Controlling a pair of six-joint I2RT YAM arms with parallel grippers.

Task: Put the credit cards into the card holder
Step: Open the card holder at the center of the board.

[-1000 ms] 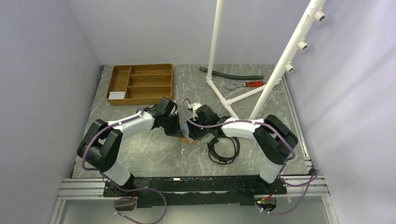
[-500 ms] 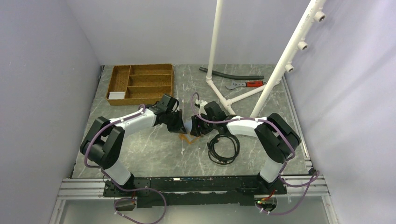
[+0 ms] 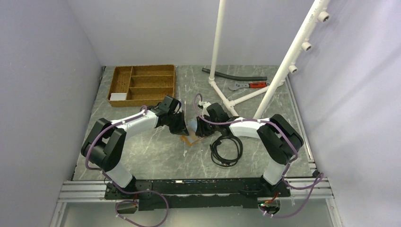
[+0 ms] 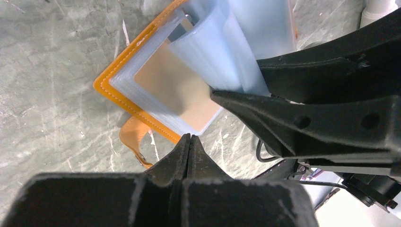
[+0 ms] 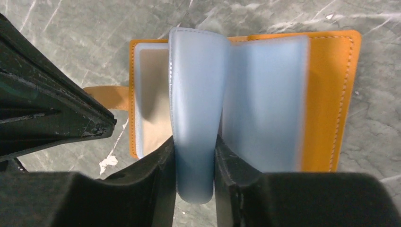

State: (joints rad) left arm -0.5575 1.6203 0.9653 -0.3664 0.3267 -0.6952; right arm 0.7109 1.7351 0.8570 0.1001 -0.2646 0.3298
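Open card holder point(image 5: 331, 94); right tool point(image 5: 194, 146) pinching its sleeves point(image 5: 196, 85); tray point(image 3: 142, 102) holds white card point(image 3: 118, 96).

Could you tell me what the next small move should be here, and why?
With the right gripper shut on the pale pocket leaf of the open card holder, I would probably send the left gripper, shut with no card visible in it, to fetch a card.

Orange card holder point(image 5: 331, 94) lying open; pale blue sleeves point(image 5: 196, 94) bunched upright, centre.
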